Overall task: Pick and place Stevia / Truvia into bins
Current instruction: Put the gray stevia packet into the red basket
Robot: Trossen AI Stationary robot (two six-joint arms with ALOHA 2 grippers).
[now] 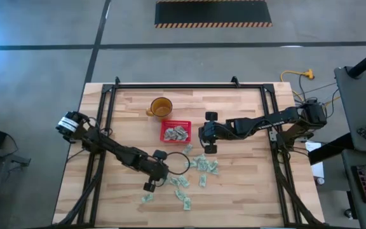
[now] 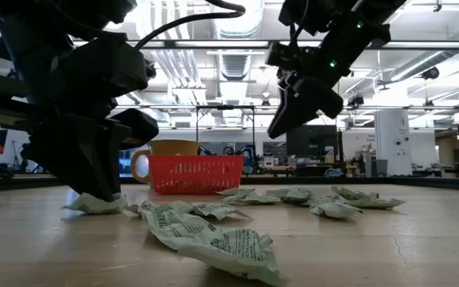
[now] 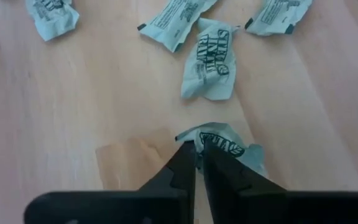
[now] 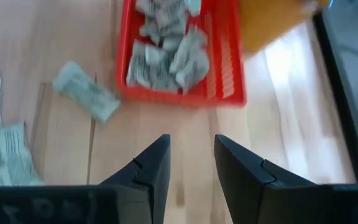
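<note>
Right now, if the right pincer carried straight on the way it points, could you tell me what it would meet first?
The right pincer, open and empty, aims at bare table just short of the red basket. Going on, it would probably meet the basket's near wall first, though depth is unclear.

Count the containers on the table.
2. The red basket sits near the table's middle, with sachets in it. The amber cup stands close beside it, behind it in the low view. None appears hidden.

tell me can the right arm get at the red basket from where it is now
Probably yes. The right gripper hangs open beside the red basket, with only bare table between them; the left gripper is busy off among the loose sachets.
</note>
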